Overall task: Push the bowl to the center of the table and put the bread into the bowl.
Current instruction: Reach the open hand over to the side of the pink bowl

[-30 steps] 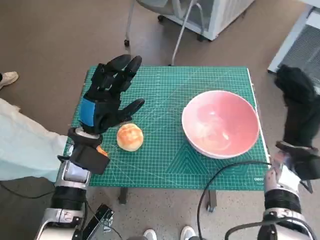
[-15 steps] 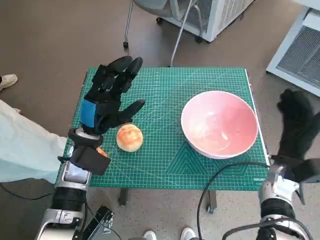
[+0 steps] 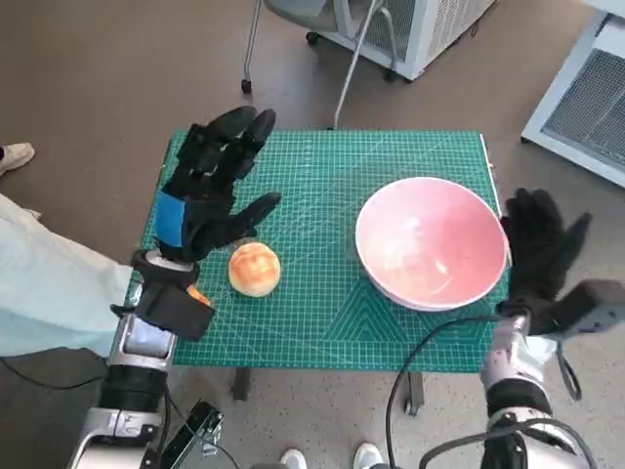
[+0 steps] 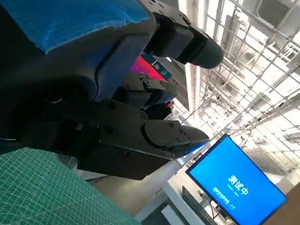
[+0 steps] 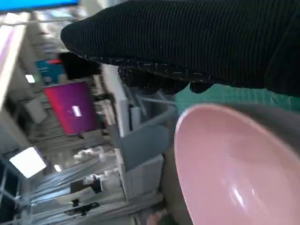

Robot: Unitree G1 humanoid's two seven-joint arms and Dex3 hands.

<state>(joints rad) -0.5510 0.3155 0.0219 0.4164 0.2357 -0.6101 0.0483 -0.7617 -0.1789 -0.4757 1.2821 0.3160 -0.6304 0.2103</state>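
A large pink bowl (image 3: 431, 240) stands on the right part of the green cutting mat (image 3: 322, 176); the right wrist view shows the bowl's rim (image 5: 234, 168) close by. A round golden bread roll (image 3: 254, 268) lies on the mat's left front. My left hand (image 3: 208, 191) hovers high above the table, behind the roll, with its fingers spread, holding nothing. My right hand (image 3: 540, 252), in its black glove (image 5: 187, 42), is open beside the bowl's right rim, at the table's right edge; whether it touches the bowl I cannot tell.
A small orange thing (image 3: 198, 294) shows by my left wrist at the mat's left front corner. Chair legs (image 3: 342, 59) and a white cabinet (image 3: 576, 98) stand beyond the table. A pale sleeve (image 3: 49, 283) and a shoe (image 3: 15, 154) are at the left.
My right hand has come down and in from the far right to just beside the bowl's right rim. The left hand, the roll and the bowl have stayed put.
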